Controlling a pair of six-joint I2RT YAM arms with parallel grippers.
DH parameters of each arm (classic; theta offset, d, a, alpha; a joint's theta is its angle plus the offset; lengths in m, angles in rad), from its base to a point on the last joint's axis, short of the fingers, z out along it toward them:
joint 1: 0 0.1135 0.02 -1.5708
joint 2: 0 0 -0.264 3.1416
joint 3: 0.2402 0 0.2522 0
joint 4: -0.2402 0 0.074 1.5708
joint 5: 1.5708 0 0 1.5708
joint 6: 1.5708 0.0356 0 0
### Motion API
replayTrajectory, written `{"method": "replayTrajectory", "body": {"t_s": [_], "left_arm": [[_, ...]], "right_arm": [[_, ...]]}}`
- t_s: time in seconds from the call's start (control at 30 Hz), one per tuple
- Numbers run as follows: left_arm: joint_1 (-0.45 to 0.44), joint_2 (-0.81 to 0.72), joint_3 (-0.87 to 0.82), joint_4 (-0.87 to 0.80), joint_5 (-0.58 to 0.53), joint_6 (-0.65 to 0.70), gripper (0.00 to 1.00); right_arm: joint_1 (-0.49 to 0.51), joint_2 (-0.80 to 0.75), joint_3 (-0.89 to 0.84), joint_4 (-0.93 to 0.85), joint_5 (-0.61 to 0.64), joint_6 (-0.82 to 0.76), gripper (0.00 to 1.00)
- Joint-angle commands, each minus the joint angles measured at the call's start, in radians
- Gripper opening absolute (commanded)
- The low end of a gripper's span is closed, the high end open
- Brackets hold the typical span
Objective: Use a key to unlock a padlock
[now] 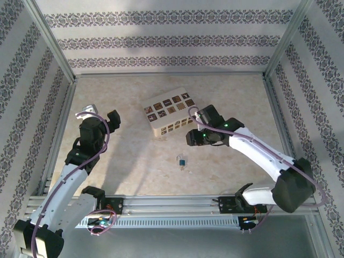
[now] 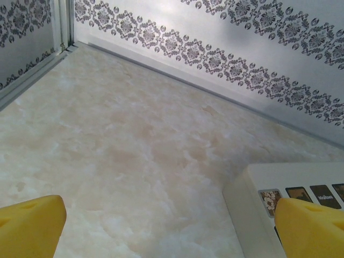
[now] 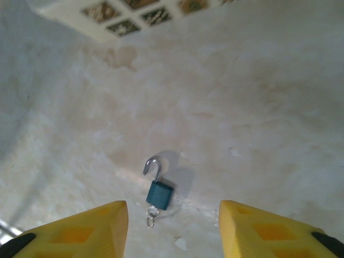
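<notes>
We are holding our right gripper [image 3: 173, 228] above the marbled table [image 3: 258, 107], its fingers spread wide and empty. The padlock [image 3: 159, 194] is lying on the table below and between them, its shackle swung open, with a small silvery piece [image 3: 151, 217] touching its lower end. Our left gripper [image 2: 169, 228], fingers likewise spread, is hanging well apart, beside the cream box [image 2: 252, 215]

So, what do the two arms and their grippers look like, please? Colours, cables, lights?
Both the left arm and the right arm have white shells with black joints. A pale purple cable runs along each of them. A small green light glows on the right arm. The left gripper and the right gripper have yellow fingers.
</notes>
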Motion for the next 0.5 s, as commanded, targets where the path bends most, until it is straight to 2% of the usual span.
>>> {"method": "replayTrajectory", "body": {"t_s": [0.0,0.23,0.47], "left_arm": [[0.016,-0.018,-0.006,0.01,-0.037,0.043,0.99],[0.021,-0.047,-0.021,0.012,-0.079,0.064,0.99],[0.023,-0.073,-0.023,-0.002,-0.114,0.097,0.99]], "right_arm": [[-0.021,-0.072,-0.001,-0.006,0.144,-0.059,0.54],[-0.113,-0.233,-0.105,0.174,0.232,-0.123,0.67],[-0.155,-0.316,-0.197,0.304,0.369,-0.216,0.82]]}}
